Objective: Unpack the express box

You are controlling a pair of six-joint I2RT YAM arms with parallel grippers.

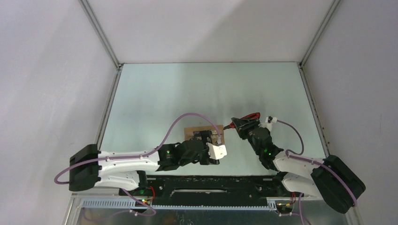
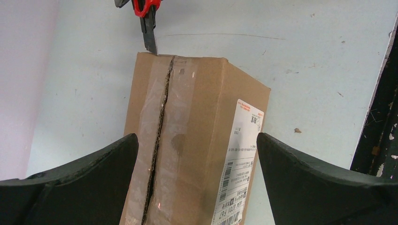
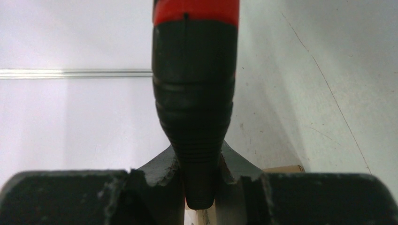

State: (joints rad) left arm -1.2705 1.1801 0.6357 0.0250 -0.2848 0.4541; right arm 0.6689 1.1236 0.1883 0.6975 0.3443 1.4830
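We found the express box [image 1: 191, 131], a small brown cardboard carton, lying on the pale green table top [image 1: 187, 89] just ahead of the left arm, near the middle of the table. The left gripper [image 2: 197, 137] hung over its near end with the jaws spread wide, one black finger [image 2: 94, 173] at each long side. We could not tell whether they touched the cardboard. A dark seam ran along the carton's top under a strip of clear tape [image 2: 180, 108], and a white shipping label [image 2: 239, 164] lay on the side face.

The right gripper [image 3: 197, 180] was clamped tight on the ribbed black handle of a red-and-black utility knife [image 3: 195, 93]. The blade tip met the box's far top edge, just beside the seam.
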